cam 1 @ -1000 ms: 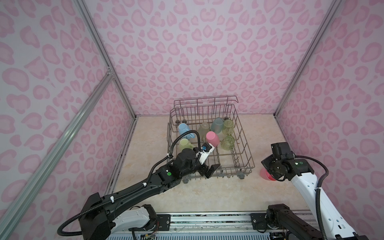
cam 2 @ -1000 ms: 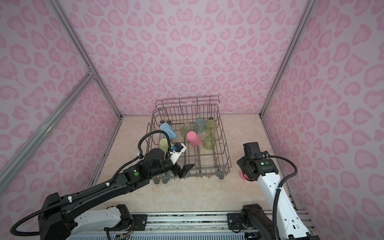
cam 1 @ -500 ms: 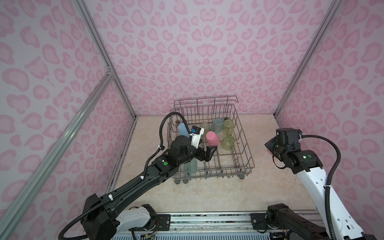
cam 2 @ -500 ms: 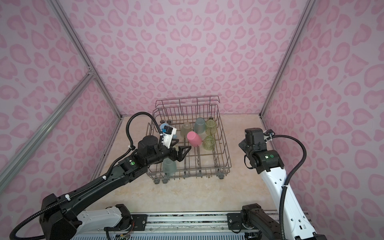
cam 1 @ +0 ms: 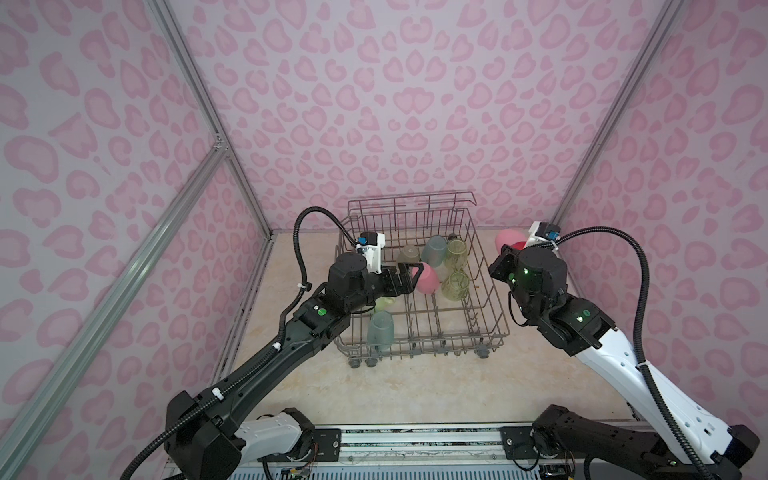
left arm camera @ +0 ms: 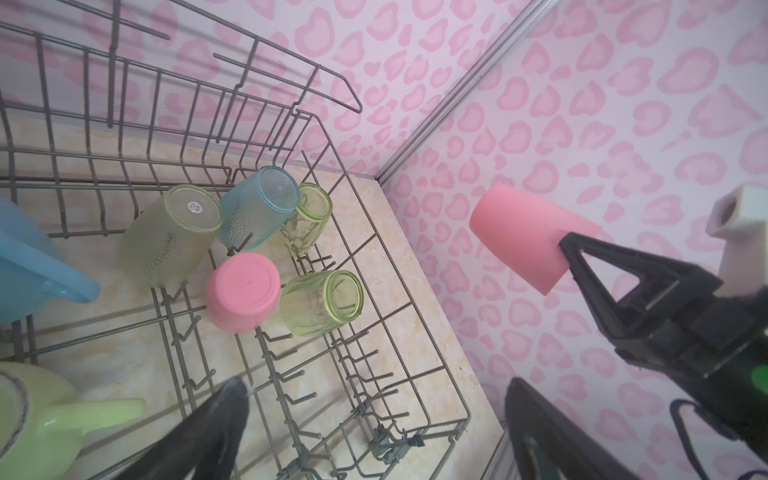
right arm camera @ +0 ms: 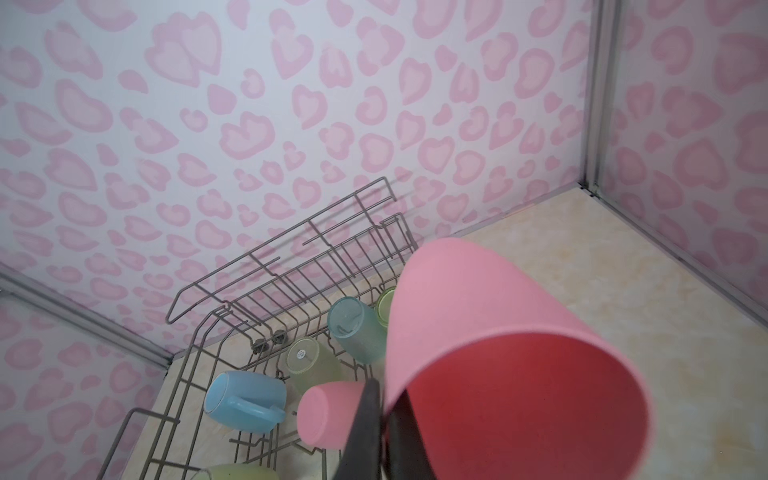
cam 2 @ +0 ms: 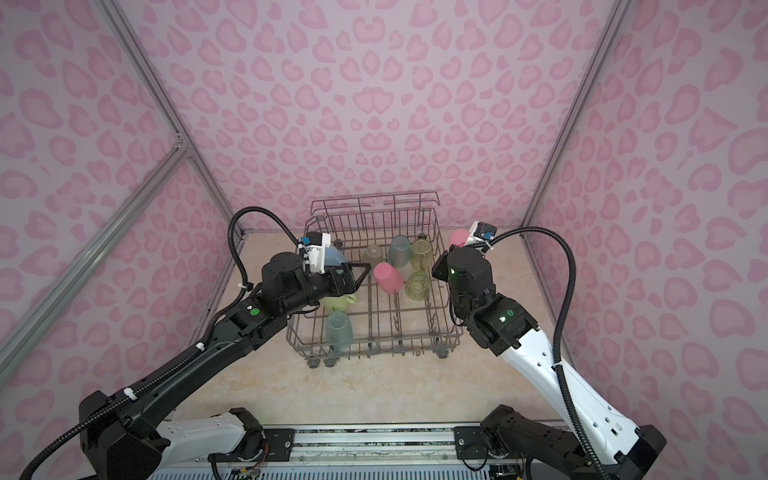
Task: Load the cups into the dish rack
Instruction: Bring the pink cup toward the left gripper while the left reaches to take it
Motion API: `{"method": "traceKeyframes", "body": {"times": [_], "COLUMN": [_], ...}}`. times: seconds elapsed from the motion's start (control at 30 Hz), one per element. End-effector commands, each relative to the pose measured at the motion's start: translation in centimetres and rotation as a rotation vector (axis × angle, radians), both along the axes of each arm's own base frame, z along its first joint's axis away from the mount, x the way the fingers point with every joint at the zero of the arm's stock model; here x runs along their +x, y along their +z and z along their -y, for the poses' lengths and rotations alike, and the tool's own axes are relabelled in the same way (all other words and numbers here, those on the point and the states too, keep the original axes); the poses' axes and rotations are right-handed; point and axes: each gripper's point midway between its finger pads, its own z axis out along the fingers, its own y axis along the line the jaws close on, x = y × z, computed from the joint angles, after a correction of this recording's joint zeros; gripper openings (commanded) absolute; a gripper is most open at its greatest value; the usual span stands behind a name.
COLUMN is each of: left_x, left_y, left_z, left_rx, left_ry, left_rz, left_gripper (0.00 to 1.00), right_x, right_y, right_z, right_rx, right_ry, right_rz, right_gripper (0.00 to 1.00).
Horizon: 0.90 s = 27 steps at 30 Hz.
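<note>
The dish rack (cam 1: 419, 343) (cam 2: 374, 345) stands at the back of the floor and holds several cups, mostly bottom up. Among them are a pink tumbler (cam 1: 428, 279) (left arm camera: 243, 291), two lime-green cups (cam 1: 456, 249) (cam 1: 455, 284), a teal cup (cam 1: 380, 330) at the front left, a light-blue mug (right arm camera: 245, 401) and a pale-yellow mug (cam 2: 336, 303). My left gripper (cam 1: 411, 276) (left arm camera: 376, 386) hovers open and empty over the rack's left middle. Beside the rack's back right corner, my right gripper (right arm camera: 384, 399) is shut on the rim of a second pink tumbler (cam 1: 505, 241) (left arm camera: 523, 237) (right arm camera: 478, 311), held raised and tilted.
Pink-patterned walls (cam 1: 665, 208) close in on both sides and behind, with metal corner posts (cam 1: 582, 174). The rack's taller back rail (cam 1: 411, 203) rises behind the cups. Beige floor (cam 1: 415, 386) lies in front of the rack, and the arms' base rail (cam 1: 415, 440) runs along the front edge.
My right gripper has lifted the pink tumbler off the floor and carried it up and back beside the rack. My left gripper, still open, has drawn back from the rack's front, uncovering a teal cup.
</note>
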Motion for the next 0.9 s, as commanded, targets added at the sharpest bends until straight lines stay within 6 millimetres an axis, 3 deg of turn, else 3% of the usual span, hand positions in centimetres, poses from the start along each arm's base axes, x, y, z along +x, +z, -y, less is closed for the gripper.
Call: {"method": "traceKeyframes", "body": {"times": [0.0,0.33,0.87], "left_x": [0.1,1.2,2.5], "left_y": [0.8,1.1,0.4], "left_z": [-0.7,-3.8,-4.8], "left_rx": [-0.077,-0.205,-0.369], "left_ry": [0.042,0.16,0.229], "left_rz": [-0.066,-0.191,-0.353], "left_gripper": [0.98,0.97,0.97], "right_x": [0.3,-0.7,-2.9], "right_y": [3.0,2.2,0.0], "right_z": [-3.1,-8.8,-15.4], "right_rx": [0.039,0.04,0.044], "right_ry": [0.144,0.445,0.822], "right_rz": [0.161,0.279,0.379], "right_gripper": [0.0,0.0,0.0]}}
